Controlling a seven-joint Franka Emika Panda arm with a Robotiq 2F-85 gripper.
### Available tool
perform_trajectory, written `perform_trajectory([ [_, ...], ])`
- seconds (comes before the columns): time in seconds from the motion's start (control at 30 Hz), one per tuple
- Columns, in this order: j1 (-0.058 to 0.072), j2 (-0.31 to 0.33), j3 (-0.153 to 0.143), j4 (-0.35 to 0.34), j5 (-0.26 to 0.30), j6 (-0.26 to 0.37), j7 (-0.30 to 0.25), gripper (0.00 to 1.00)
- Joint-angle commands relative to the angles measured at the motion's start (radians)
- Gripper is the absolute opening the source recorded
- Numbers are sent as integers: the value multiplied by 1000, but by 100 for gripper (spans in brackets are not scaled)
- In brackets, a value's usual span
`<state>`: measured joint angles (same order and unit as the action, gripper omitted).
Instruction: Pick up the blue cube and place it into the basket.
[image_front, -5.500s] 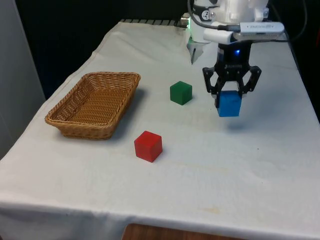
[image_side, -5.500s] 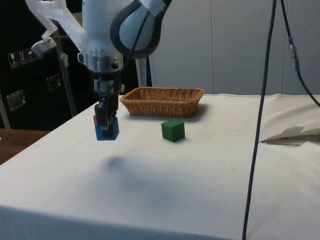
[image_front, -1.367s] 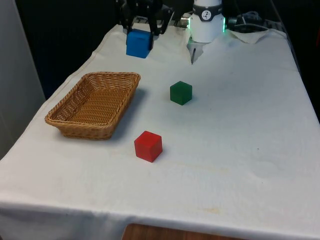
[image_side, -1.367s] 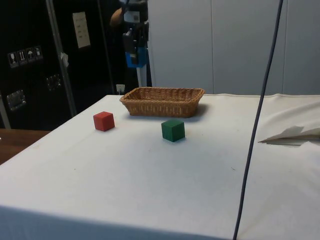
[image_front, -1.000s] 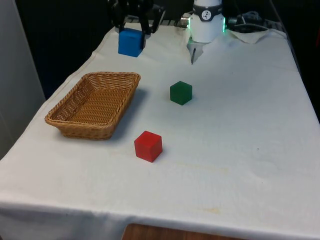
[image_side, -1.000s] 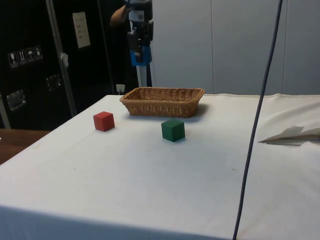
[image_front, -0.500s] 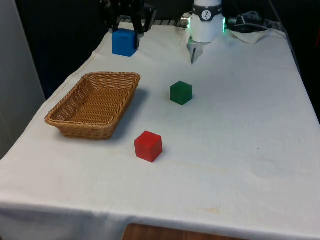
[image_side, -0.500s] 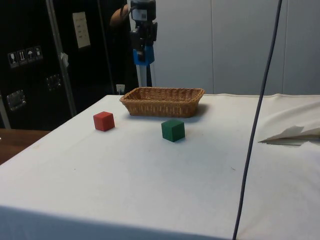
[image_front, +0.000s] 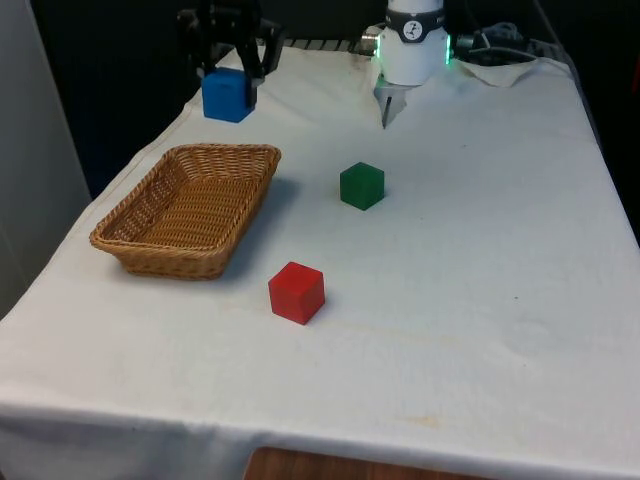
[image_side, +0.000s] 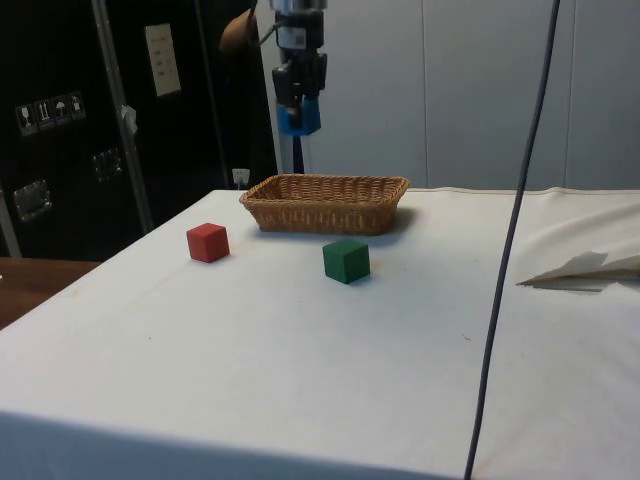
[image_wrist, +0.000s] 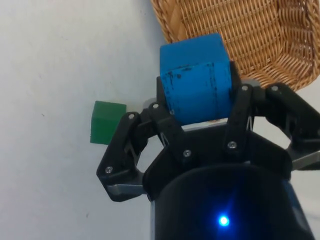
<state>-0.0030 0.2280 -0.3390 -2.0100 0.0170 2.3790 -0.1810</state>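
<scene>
Tool (image_front: 229, 72) carried blue cube (image_front: 227, 95) leftward, above basket (image_front: 190, 205); no readable writing

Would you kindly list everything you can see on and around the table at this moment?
Wicker basket: one, tan, on the cloth at the front view's left.
Green cube: one, on the cloth beside the basket.
Red cube: one, on the cloth, nearer the camera than the green cube.
White cloth: one, covering the table.
Blue cube: one, held in the air.
Gripper: one, black, shut on the blue cube.
</scene>
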Motion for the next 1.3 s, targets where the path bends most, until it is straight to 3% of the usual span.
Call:
perform_trajectory([
  [0.0, -9, 8, 4, 4, 24, 1, -20, 0],
  [0.03, -10, 13, 1, 5, 34, 2, -28, 0],
  [0.07, -1, 11, -7, 4, 19, 1, -15, 0],
  [0.1, -11, 18, -2, 7, 43, 2, -36, 0],
  [0.37, -16, 67, -40, 28, 124, -2, -108, 0],
  [0.4, -8, 63, -45, 23, 109, 1, -95, 0],
  [0.43, -16, 72, -43, 30, 129, -2, -113, 0],
  [0.6, -9, 79, -54, 35, 133, -4, -115, 0],
  [0.93, -9, 83, -56, 34, 129, -1, -114, 0],
  [1.17, -19, 120, -65, 39, 143, 22, -136, 0],
  [1.2, -12, 116, -71, 35, 132, 18, -125, 0],
  [1.23, -20, 125, -67, 39, 144, 26, -137, 0],
  [1.27, -20, 131, -69, 40, 146, 30, -139, 0],
])
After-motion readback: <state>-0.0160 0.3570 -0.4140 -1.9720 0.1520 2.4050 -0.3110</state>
